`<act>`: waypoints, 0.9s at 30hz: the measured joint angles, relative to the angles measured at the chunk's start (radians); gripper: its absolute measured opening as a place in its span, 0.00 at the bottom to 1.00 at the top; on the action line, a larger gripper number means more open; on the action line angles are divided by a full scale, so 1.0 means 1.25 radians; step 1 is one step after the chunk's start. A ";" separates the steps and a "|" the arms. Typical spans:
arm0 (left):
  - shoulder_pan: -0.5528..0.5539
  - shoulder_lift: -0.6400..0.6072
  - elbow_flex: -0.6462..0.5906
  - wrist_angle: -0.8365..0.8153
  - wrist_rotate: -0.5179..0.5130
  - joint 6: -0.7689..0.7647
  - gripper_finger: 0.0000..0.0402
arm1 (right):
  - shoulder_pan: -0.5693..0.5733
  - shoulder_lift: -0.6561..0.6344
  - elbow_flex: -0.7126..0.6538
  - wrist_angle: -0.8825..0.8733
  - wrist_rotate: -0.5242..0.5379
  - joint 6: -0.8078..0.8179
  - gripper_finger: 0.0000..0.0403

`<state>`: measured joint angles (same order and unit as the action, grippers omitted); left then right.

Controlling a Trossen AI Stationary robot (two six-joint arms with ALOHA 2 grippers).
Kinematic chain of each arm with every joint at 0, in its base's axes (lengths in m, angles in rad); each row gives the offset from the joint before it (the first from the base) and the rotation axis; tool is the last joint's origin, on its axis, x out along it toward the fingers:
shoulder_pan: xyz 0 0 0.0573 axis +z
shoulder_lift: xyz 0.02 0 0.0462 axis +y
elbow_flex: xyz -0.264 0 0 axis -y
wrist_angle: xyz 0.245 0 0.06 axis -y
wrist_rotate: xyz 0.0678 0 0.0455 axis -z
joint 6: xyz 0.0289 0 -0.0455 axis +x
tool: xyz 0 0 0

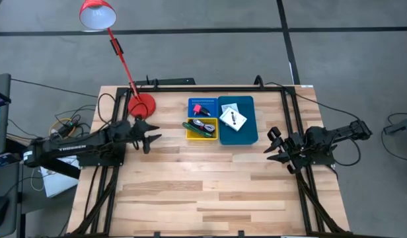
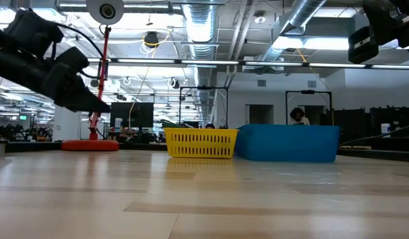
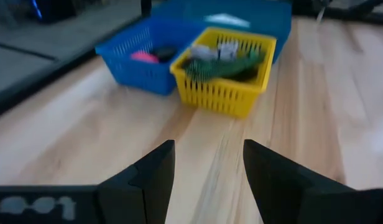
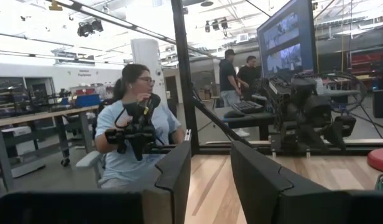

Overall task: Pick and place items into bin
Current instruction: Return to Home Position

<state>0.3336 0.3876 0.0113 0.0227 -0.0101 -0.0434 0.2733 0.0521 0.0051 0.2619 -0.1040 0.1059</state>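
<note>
Left gripper (image 1: 152,134) is hovering over the pale wooden plank table (image 1: 190,192), near its left edge and just in front of the red desk lamp (image 1: 141,106), with its two fingers standing apart and gripping nothing. Near the table's other edge, the right gripper (image 1: 272,144) is mirroring it, likewise spread and empty. Both are sitting well apart from the bins. I am reading this as the arms parking at rest with the sorting done, since no loose item is showing on the boards. From above, the white flat packet with black print (image 1: 233,117) is lying in the large solid blue plastic bin (image 1: 246,132). The green-handled tool (image 1: 195,126) is lying in the yellow plastic mesh basket (image 1: 201,139), and the small red-pink block (image 1: 200,109) in the small blue plastic mesh basket (image 1: 203,100).

Level with the tabletop, both arms are hanging clear above the boards, so nothing is blocking the baskets. An open workshop with ceiling ducts (image 2: 204,26) is spreading out behind.

Past the left wrist, the spread fingers (image 3: 151,180) are framing bare wood and pointing toward the baskets.

Past the right wrist, a seated person (image 4: 126,137) is holding a control handle (image 4: 137,127) beyond the table's edge, and two more people (image 4: 238,71) are standing by a large monitor (image 4: 288,40)
</note>
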 joint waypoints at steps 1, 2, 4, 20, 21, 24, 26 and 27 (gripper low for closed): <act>0.000 -0.016 0.000 0.000 0.000 0.001 0.45 | 0.000 0.000 0.000 0.000 0.000 0.000 0.27; 0.000 -0.032 0.000 0.000 0.000 0.005 0.45 | 0.000 0.000 0.000 0.000 0.000 0.000 0.27; 0.000 -0.065 0.000 0.000 0.000 0.007 0.45 | 0.000 0.000 0.000 0.000 0.000 0.000 0.27; 0.000 -0.253 -0.001 0.001 -0.002 0.005 0.45 | 0.000 0.000 0.000 0.000 0.000 0.000 0.27; 0.000 -0.261 -0.001 0.001 -0.002 0.005 0.45 | 0.000 0.000 0.000 0.000 0.000 0.000 0.27; 0.000 -0.293 -0.001 0.001 -0.002 -0.001 0.45 | 0.000 0.000 0.000 0.000 0.000 0.000 0.27; 0.000 -0.311 -0.001 0.002 -0.002 0.001 0.45 | 0.000 0.000 0.000 0.000 0.000 0.000 0.27; 0.000 -0.310 -0.001 0.004 -0.002 0.004 0.45 | 0.000 0.000 0.000 0.000 0.000 0.000 0.27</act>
<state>0.3336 -0.0002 0.0105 0.0273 -0.0132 -0.0387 0.2730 0.0521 0.0048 0.2619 -0.1040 0.1059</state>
